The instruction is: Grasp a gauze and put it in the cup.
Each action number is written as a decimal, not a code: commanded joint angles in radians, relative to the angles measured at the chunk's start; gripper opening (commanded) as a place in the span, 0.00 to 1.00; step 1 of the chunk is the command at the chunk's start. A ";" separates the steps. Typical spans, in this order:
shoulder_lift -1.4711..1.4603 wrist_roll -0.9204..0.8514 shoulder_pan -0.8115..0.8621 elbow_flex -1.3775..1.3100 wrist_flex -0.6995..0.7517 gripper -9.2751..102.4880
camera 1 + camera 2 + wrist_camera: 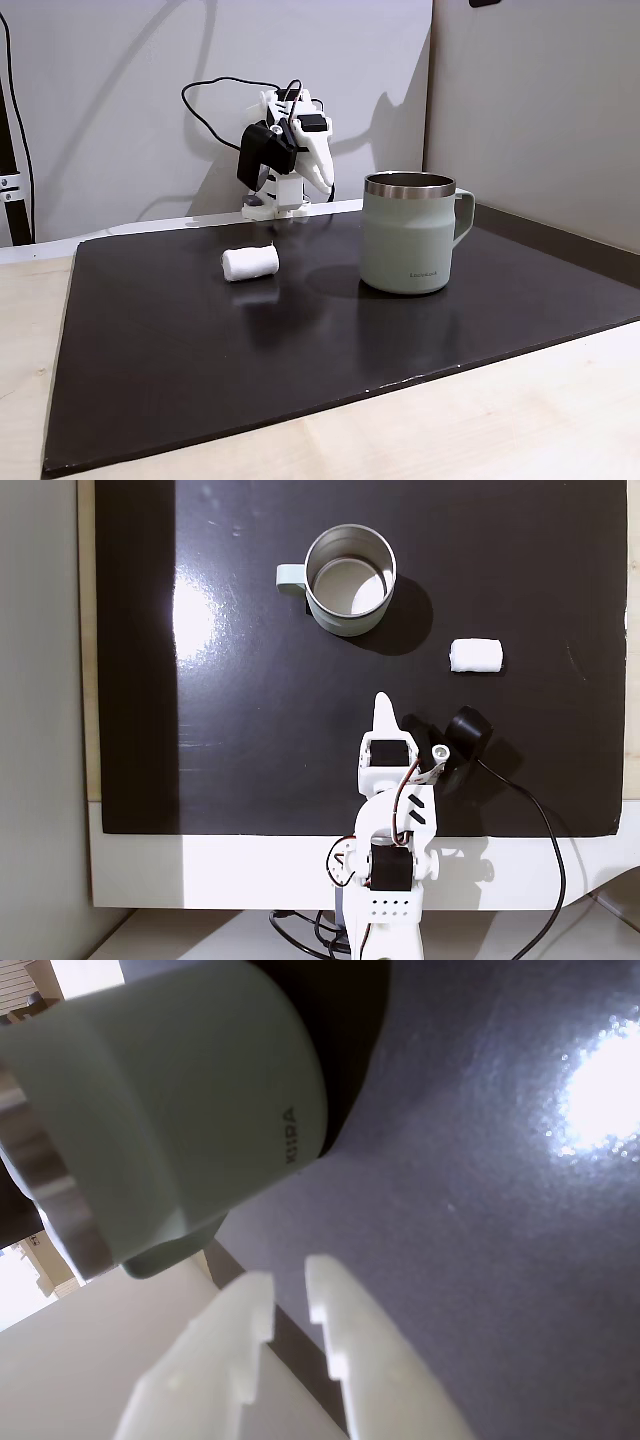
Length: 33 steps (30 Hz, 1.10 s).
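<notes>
Wrist view: gripper [290,1285] fingers slightly parted, holding nothing; cup [170,1110] ahead-left.

Fixed view: gauze [250,262] lying left of cup [408,232], long axis left-right.

Top-down fixed view: gauze [476,655] far-right of gripper [383,706]; reach judged rightward.

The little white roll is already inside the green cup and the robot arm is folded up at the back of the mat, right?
Not quite. The gauze lies on the black mat beside the cup, not inside it; the fixed view from above shows the cup empty. The rest is right.
</notes>
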 commanded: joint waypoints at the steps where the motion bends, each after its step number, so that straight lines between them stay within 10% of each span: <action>1: 0.009 -0.054 0.011 -0.006 -0.006 0.08; 19: 0.009 0.000 0.020 -0.038 0.021 0.08; 33: -0.288 0.009 0.031 -0.644 0.324 0.08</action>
